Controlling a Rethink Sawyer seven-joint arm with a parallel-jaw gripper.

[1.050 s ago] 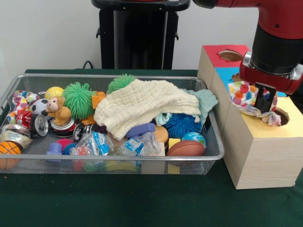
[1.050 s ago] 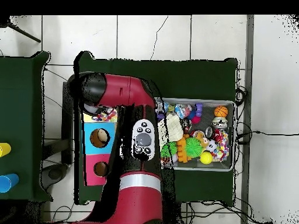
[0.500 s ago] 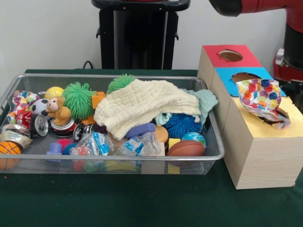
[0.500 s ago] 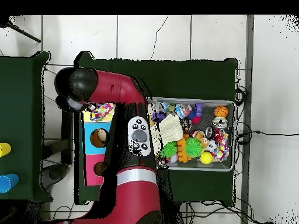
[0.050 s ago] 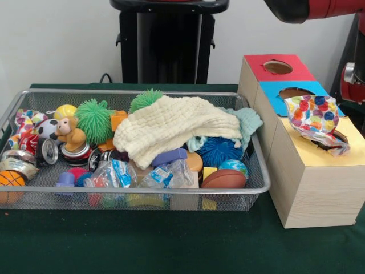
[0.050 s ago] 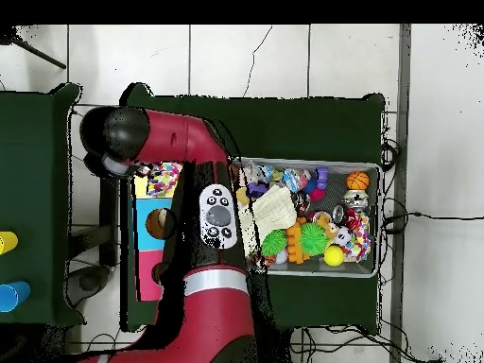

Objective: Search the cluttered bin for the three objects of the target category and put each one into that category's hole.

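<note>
Green cloth covers the tabletop [image 5: 171,245], with a white wall behind it. On the cloth stands a wire mesh bin [image 5: 259,177] filled with mixed items: a cream waffle cloth [image 5: 171,128] draped over the centre, a green spiky ball [image 5: 94,119], a blue spiky ball [image 5: 218,149], a plush monkey [image 5: 71,133], a small basketball [image 5: 10,179], a brown football [image 5: 224,178] and crumpled clear packets [image 5: 137,174]. Just beside the bin stands a row of wooden boxes with a red top [image 5: 259,71], a blue top [image 5: 272,91] and a yellow top [image 5: 311,153], each with a round hole. A polka-dot fabric piece [image 5: 315,117] lies across the edge of the blue top and the yellow top, its lower end at the yellow hole [image 5: 340,137], partly outside. The red arm [image 5: 353,68] shows at the right edge in the front view; in the overhead view its end [image 6: 112,142] sits by the left side of the boxes. The end effector does not hold the polka-dot piece; whether it is open or closed, or holds anything else, cannot be determined from either view.
</note>
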